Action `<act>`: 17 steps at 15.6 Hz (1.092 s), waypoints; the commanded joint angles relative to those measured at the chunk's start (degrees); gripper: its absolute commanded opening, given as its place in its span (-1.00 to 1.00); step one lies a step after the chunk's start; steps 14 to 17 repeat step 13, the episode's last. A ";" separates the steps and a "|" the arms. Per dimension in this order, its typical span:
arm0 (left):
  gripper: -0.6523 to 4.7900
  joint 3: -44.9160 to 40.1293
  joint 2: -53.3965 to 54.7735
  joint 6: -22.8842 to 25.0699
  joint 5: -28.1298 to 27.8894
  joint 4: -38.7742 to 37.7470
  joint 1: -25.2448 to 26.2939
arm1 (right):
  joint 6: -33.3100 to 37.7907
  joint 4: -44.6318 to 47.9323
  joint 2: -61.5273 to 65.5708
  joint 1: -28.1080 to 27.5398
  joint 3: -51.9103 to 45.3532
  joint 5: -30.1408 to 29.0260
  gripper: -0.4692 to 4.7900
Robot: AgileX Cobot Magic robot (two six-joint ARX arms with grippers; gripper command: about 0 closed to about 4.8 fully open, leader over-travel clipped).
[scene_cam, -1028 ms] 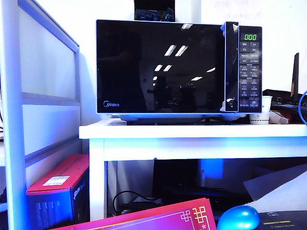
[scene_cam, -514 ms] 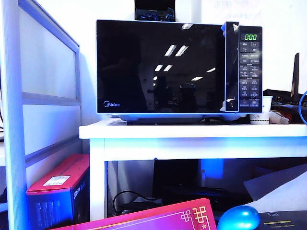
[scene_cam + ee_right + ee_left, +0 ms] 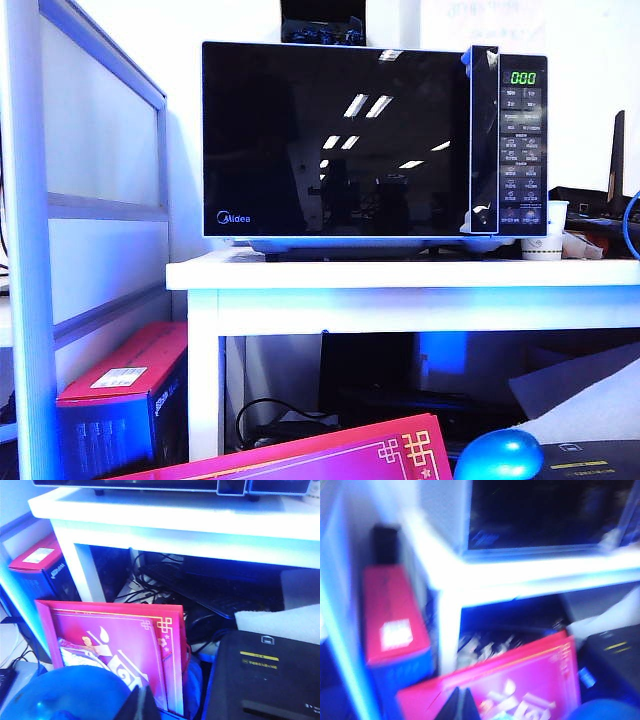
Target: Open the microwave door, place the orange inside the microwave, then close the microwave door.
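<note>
microwave [image 3: 375, 140]: sits on the white table [image 3: 400, 275], filling most of its top, back against the wall
microwave door [image 3: 335, 140]: shut flush, glossy black, ceiling lights reflected; handle strip at its right edge beside the button panel [image 3: 522, 155]
display [image 3: 522, 77]: green digits lit, top of the panel
orange: not visible in any view
left gripper [image 3: 461, 705]: low, below table height, over the pink box [image 3: 520, 680]; fingertips pressed together into a dark point, nothing between them; view blurred
right gripper [image 3: 140, 705]: low, in front of the table, above the blue ball [image 3: 70, 695] and the pink box; fingers pressed together, holding nothing
paper cup [image 3: 545, 245]: right end of the table, just beside the microwave
red box [image 3: 125, 385]: on the floor left of the table leg
</note>
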 commanded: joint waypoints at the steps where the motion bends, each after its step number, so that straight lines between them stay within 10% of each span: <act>1: -0.78 -2.25 -0.20 0.00 0.39 0.55 2.40 | 0.07 -0.50 -0.07 -0.07 -0.15 -0.15 -0.82; 17: -0.78 -2.21 -0.20 0.02 0.31 -2.08 5.05 | 0.07 -0.50 -0.07 0.02 -0.15 -0.15 -0.82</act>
